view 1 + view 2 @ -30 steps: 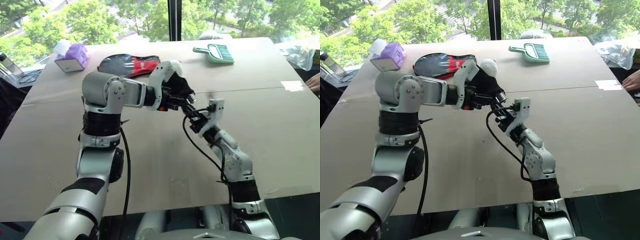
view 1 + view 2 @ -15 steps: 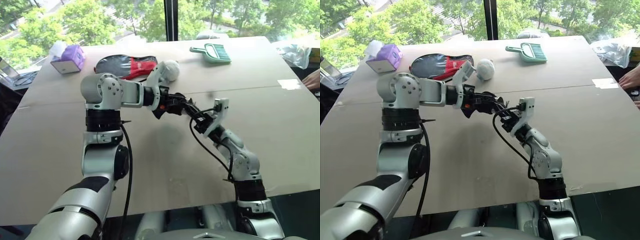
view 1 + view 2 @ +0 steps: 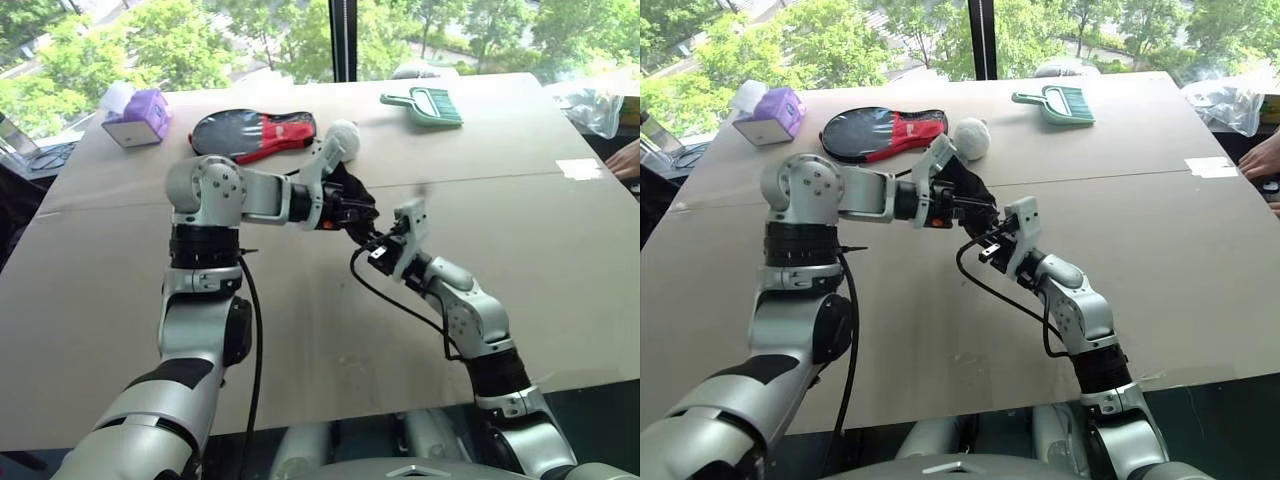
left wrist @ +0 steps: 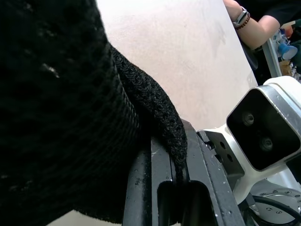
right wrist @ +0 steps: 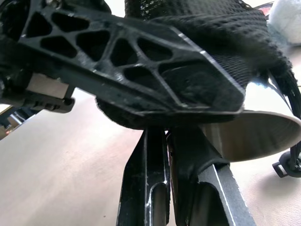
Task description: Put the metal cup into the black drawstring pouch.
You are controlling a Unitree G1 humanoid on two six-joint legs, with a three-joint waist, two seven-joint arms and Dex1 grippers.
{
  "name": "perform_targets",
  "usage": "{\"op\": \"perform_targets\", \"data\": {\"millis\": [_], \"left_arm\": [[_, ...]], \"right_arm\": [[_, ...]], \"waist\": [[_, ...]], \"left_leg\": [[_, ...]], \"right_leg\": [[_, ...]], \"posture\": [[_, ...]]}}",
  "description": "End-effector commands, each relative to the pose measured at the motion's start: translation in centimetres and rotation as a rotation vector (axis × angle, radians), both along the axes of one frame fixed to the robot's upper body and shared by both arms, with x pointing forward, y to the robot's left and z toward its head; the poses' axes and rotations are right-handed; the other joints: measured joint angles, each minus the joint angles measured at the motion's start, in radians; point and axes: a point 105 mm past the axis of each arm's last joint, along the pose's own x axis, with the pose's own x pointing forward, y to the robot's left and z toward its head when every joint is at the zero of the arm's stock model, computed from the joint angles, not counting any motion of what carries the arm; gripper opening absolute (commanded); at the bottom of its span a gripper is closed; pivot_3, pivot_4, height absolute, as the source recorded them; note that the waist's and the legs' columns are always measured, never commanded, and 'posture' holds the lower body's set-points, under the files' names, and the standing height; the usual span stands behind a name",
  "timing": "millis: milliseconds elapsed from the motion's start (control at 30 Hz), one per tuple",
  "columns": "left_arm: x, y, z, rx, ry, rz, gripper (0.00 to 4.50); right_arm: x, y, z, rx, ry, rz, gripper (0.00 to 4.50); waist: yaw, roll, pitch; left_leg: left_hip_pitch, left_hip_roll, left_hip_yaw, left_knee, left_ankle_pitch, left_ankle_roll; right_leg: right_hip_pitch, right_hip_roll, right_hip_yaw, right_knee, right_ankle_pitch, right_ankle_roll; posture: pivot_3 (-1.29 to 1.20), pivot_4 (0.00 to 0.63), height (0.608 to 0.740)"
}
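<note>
A broad tan bench (image 3: 560,270) runs back to a window with green trees behind it; a seam crosses the surface from side to side. A person's hand (image 3: 627,160) rests at the bench's right edge. Along the far part lie one black-and-red paddle cover (image 3: 252,133), one purple tissue box (image 3: 140,115) at the far left, one green dustpan brush (image 3: 428,105) just right of centre, one white ball (image 3: 343,137) just beside the cover, and a clear plastic bag (image 3: 595,108) at the far right corner. The near and right halves of the surface lie bare, leaving wide room around both arms. Above the centre the two arms meet. One black drawstring pouch (image 3: 347,195) hangs above the bench between them. The left pincer (image 4: 165,184) is clamped narrow on a fold of the pouch's rim. The right pincer (image 5: 181,176) is likewise closed narrow, pinching the pouch fabric from the opposite side. One metal cup (image 5: 254,132) shows in the right wrist view, its shiny wall emerging from under the pouch fabric, partly inside the mouth.
</note>
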Motion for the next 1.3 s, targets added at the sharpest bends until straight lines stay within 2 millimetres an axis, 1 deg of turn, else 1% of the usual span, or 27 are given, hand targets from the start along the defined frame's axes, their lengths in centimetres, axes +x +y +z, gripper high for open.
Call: {"op": "perform_targets", "data": {"millis": [33,233,300,433,533,600,667,733,833,933,1000,1067,1200,1300], "left_arm": [[-0.4,-0.4,0.6,-0.008,-0.024,-0.027,0.00],[-0.4,-0.3,0.7,-0.008,-0.019,-0.028,0.00],[-0.4,-0.2,0.8,-0.007,-0.021,-0.026,0.00],[-0.3,0.0,0.9,-0.007,-0.023,-0.016,0.00],[-0.1,0.3,0.4,0.025,-0.041,0.003,0.00],[-0.2,0.4,-0.3,0.059,-0.064,0.001,0.00],[-0.7,0.0,-0.2,0.026,-0.088,-0.032,0.00],[-1.2,-0.1,-0.4,0.038,-0.106,-0.062,0.00],[-1.2,0.1,-0.6,0.094,-0.208,-0.087,0.00],[-1.0,0.9,-1.5,0.267,-0.395,-0.136,0.00],[-0.9,1.5,-1.8,0.371,-0.523,-0.180,0.00],[-1.0,1.8,-2.0,0.402,-0.566,-0.207,0.00],[-0.6,2.1,-2.1,0.427,-0.609,-0.203,0.00],[-0.5,2.3,-2.1,0.454,-0.631,-0.198,0.00]], "right_arm": [[0.4,-0.5,1.7,0.046,-0.044,-0.034,0.15],[0.4,-0.6,1.5,0.026,-0.061,-0.046,0.15],[0.3,-0.5,1.4,-0.027,-0.099,-0.049,0.15],[0.2,-0.3,1.0,-0.228,-0.258,-0.073,0.15],[-0.3,-0.4,0.9,-0.343,-0.348,-0.057,0.15],[-0.7,-0.7,0.5,-0.405,-0.378,-0.041,0.15],[-1.0,-1.1,0.1,-0.447,-0.388,-0.022,0.15],[-1.3,-1.3,-0.2,-0.481,-0.392,-0.002,0.15],[-1.9,-1.5,-0.7,-0.499,-0.381,0.037,0.15],[-2.3,-1.5,-1.0,-0.517,-0.366,0.069,0.15],[-2.3,-1.5,-0.8,-0.486,-0.343,0.068,0.15],[-2.4,-1.5,-0.7,-0.466,-0.332,0.073,0.15],[-2.1,-1.5,-0.2,-0.416,-0.320,0.058,0.15],[-1.8,-1.2,-0.3,-0.434,-0.328,0.061,0.15]], "waist": [[0.000,0.000,0.000],[-0.001,0.000,0.000],[0.000,0.000,0.000],[0.000,0.000,0.000],[-0.001,0.000,0.000],[-0.001,0.000,0.000],[0.000,0.000,0.000],[0.001,0.000,0.000],[0.001,0.000,0.000],[-0.001,0.000,0.000],[0.000,0.000,0.000],[0.009,0.000,0.000],[0.021,0.000,0.000],[0.024,0.000,0.000]], "left_leg": [[0.000,0.000,0.000,0.000,0.000,0.000],[0.000,0.000,0.000,0.000,0.000,0.000],[0.000,0.000,0.000,0.000,0.000,0.000],[0.000,0.000,0.000,0.000,0.000,0.000],[0.000,0.000,0.000,0.000,0.000,0.000],[0.000,0.000,0.000,0.000,0.000,0.000],[0.000,0.000,0.000,0.000,0.000,0.000],[0.000,0.000,0.000,0.000,0.000,0.000],[0.000,0.000,0.000,0.000,0.000,0.000],[0.000,0.000,0.000,-0.001,0.000,0.000],[0.001,0.000,0.000,-0.001,0.000,0.000],[0.001,0.000,0.000,-0.001,0.000,0.000],[0.000,0.000,0.000,-0.001,0.000,0.000],[0.000,0.000,0.000,-0.001,0.000,0.000]], "right_leg": [[0.000,0.000,0.000,0.000,0.000,0.000],[0.000,0.000,0.000,0.000,0.000,0.000],[0.000,0.000,0.000,0.000,0.000,0.000],[0.000,0.000,0.000,0.000,0.000,0.000],[0.000,0.000,0.000,0.000,0.000,0.000],[0.000,0.000,0.000,0.000,0.000,0.000],[0.000,0.000,0.000,0.000,0.000,0.000],[0.000,0.000,0.000,0.000,0.000,0.000],[0.000,0.000,0.000,0.000,0.000,0.000],[0.000,0.000,0.001,0.000,0.000,0.000],[0.000,0.000,0.001,0.000,0.000,0.000],[0.000,0.000,0.001,0.000,0.000,0.000],[0.000,0.000,0.001,-0.001,0.000,0.000],[0.000,0.000,0.001,-0.001,0.000,0.000]], "posture": [[0.00,0.150,0.740],[0.00,0.150,0.740],[0.00,0.150,0.740],[0.00,0.150,0.740],[0.00,0.150,0.740],[0.00,0.150,0.740],[0.00,0.150,0.740],[0.00,0.150,0.740],[0.00,0.150,0.740],[0.00,0.150,0.740],[0.00,0.150,0.740],[0.00,0.150,0.740],[0.00,0.150,0.740],[0.00,0.150,0.740]]}}
